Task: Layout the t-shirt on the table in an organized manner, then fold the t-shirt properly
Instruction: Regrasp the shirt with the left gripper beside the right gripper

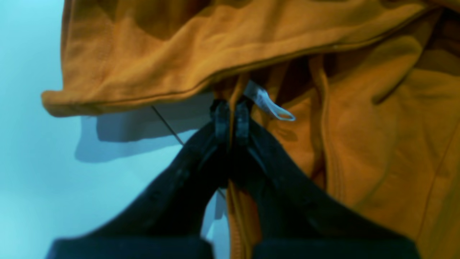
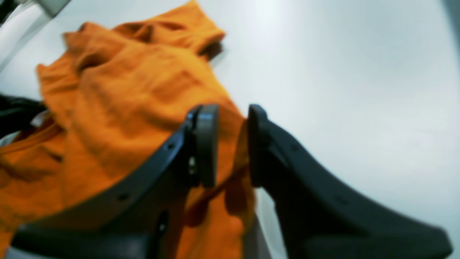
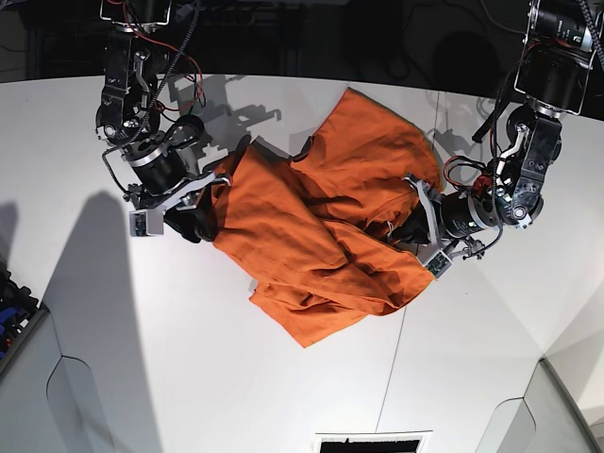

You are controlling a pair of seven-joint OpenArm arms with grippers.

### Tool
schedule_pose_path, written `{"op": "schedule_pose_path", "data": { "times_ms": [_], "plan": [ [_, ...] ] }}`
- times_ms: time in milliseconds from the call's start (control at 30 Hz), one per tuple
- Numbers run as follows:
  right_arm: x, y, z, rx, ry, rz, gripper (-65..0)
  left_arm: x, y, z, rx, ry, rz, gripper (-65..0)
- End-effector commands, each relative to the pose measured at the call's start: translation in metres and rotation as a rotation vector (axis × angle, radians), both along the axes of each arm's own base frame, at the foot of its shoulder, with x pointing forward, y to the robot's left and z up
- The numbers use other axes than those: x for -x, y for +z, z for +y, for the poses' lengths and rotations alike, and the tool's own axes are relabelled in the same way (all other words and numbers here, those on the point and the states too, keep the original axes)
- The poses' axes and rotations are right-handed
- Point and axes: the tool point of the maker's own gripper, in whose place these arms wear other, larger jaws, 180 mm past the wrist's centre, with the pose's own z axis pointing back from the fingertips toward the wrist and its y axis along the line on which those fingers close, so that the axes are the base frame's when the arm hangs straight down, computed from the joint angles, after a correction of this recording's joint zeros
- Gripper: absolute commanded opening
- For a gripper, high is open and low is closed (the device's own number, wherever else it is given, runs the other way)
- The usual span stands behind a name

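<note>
Shirt [image 3: 321,236] lies crumpled across the middle of the white counter [image 3: 236,377] in the base view, one corner reaching toward the upper centre of the frame. The left fingers [image 1: 231,117], at that view's right, are pinched tight on a fold of orange cloth beside the small white tag [image 1: 267,102]. The right fingers [image 2: 231,144], at its left, stand narrowly apart with the shirt's edge between them, gripping nothing firmly.

White table [image 3: 283,396], crumpled orange t-shirt [image 3: 321,236] atop
</note>
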Motion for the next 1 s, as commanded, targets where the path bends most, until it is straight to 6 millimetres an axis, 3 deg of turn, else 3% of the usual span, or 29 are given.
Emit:
{"op": "schedule_pose_path", "data": {
  "times_ms": [0,100,167,367,533,900,967],
  "plan": [
    [-0.011,0.016,-0.005,-0.012,-0.026,-0.057,-48.2,-0.01,0.015,0.002,0.012,-0.001,-0.037,-65.0],
    [-0.012,0.016,-0.018,-0.007,-0.072,-0.055,-38.7,-0.009,0.013,0.003,0.005,-0.001,-0.029,-65.0],
    [-0.013,0.015,-0.022,-0.003,-0.089,-0.05,-36.3,-0.009,0.013,0.003,0.006,-0.001,-0.029,-65.0],
    [-0.007,0.005,-0.003,-0.019,-0.018,-0.024,-36.9,-0.009,0.013,0.003,0.006,-0.001,-0.03,-65.0],
    [-0.009,-0.006,0.012,-0.03,0.017,0.007,-42.1,-0.009,0.013,0.003,0.006,-0.001,-0.029,-65.0],
    [-0.015,0.007,0.02,-0.055,0.062,-0.038,-42.5,-0.009,0.013,0.003,0.005,-0.001,-0.029,-65.0],
    [-0.015,0.007,0.02,-0.054,0.062,-0.038,-48.7,-0.009,0.013,0.003,0.006,-0.001,-0.029,-65.0]
  ]
}}
